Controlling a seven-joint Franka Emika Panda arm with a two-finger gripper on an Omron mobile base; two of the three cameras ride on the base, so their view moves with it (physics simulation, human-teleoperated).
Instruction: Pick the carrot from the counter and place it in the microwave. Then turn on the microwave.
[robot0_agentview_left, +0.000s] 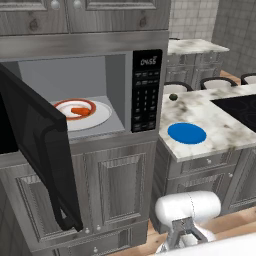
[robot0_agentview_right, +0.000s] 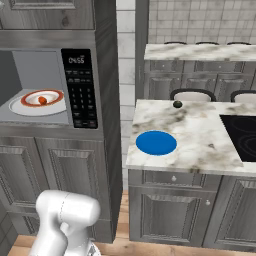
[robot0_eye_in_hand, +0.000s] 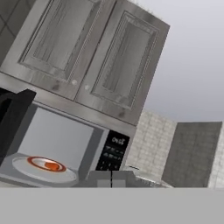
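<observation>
Grey cabinets frame the microwave (robot0_agentview_left: 85, 95), its door (robot0_agentview_left: 40, 155) swung wide and the carrot (robot0_agentview_left: 80, 111) already lying on the white plate (robot0_agentview_left: 97, 117) inside. Down low, the gripper (robot0_eye_in_hand: 111, 180) has its fingers pressed together on nothing. Danger now: going for the keypad (robot0_agentview_left: 146, 95) with that door open, it likely won't start, and a clumsy swing could clip the door's edge.

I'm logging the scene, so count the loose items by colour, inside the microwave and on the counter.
Orange: 1, the carrot
White with a red ring: 1, the plate in the microwave
Blue: 1, the round plate on the counter
Dark: 1, a small round thing
Total: 4
</observation>
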